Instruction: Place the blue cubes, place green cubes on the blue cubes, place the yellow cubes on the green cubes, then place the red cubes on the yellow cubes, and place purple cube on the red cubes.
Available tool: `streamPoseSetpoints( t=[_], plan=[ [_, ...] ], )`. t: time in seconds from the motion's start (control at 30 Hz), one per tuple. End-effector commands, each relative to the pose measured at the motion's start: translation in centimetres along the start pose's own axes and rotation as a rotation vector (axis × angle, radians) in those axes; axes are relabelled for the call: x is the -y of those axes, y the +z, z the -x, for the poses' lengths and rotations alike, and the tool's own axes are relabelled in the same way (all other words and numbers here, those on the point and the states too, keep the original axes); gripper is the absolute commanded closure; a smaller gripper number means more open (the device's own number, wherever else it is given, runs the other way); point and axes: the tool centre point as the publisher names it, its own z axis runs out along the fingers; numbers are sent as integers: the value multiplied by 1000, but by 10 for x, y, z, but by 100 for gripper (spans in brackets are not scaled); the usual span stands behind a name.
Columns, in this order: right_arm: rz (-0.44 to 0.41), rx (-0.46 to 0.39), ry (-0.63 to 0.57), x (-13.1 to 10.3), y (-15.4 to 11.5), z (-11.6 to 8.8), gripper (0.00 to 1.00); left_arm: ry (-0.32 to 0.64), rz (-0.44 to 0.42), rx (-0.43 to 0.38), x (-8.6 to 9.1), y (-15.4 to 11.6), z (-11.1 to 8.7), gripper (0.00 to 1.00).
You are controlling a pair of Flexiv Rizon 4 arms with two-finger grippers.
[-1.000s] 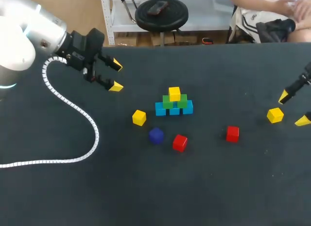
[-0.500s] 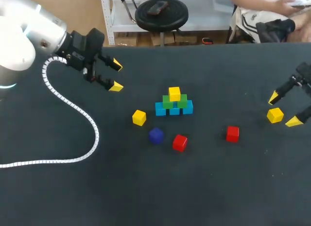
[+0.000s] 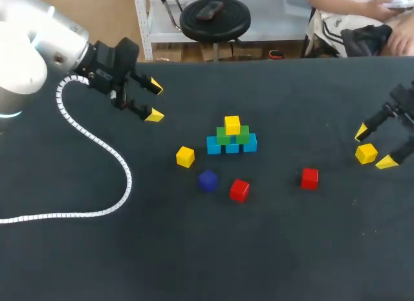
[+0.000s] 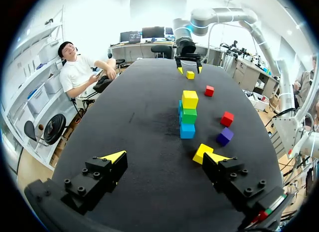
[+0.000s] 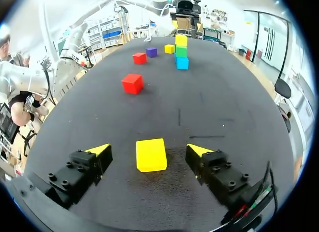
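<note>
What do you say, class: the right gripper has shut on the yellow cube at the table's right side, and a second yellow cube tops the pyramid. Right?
Not quite. The right gripper is open, not shut: the right wrist view shows the yellow cube lying between its fingers with a gap on each side. A second yellow cube does top the pyramid.

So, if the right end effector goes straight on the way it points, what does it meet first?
Probably the yellow cube that lies between its open fingers; depth is unclear.
</note>
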Motion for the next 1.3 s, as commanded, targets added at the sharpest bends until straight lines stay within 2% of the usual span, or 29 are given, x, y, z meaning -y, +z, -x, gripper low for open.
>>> streamPoseSetpoints(
  t=[0.03,0.07,0.13,0.17,0.2,0.37,0.57,0.7,0.87,1.1,1.3],
  plan=[
    [-5,3,2,-1,0,0,53,1,-5,-2,-2,0,0,0],
    [-7,3,2,-1,0,0,59,1,-5,-2,-2,0,0,0],
    [-11,3,4,-1,0,0,76,1,-5,-2,-2,0,0,0],
    [-14,1,6,-1,0,0,86,1,-5,-2,-2,0,0,0],
    [-17,-1,10,-2,0,-1,100,1,-5,-2,-2,0,0,0],
    [-29,7,25,-2,0,-1,100,1,-5,-2,-2,0,0,0],
    [-99,9,166,6,-6,3,100,1,-5,-2,-2,0,0,0],
    [-136,14,221,5,-8,13,100,1,-5,-2,-2,0,0,0],
    [-175,-43,212,4,4,29,100,1,-5,-2,-2,0,0,0],
    [-167,-38,202,10,26,39,100,1,-5,-2,-2,0,0,0],
    [-183,-17,243,16,39,39,100,1,-5,-2,-2,0,0,0]
  ],
)
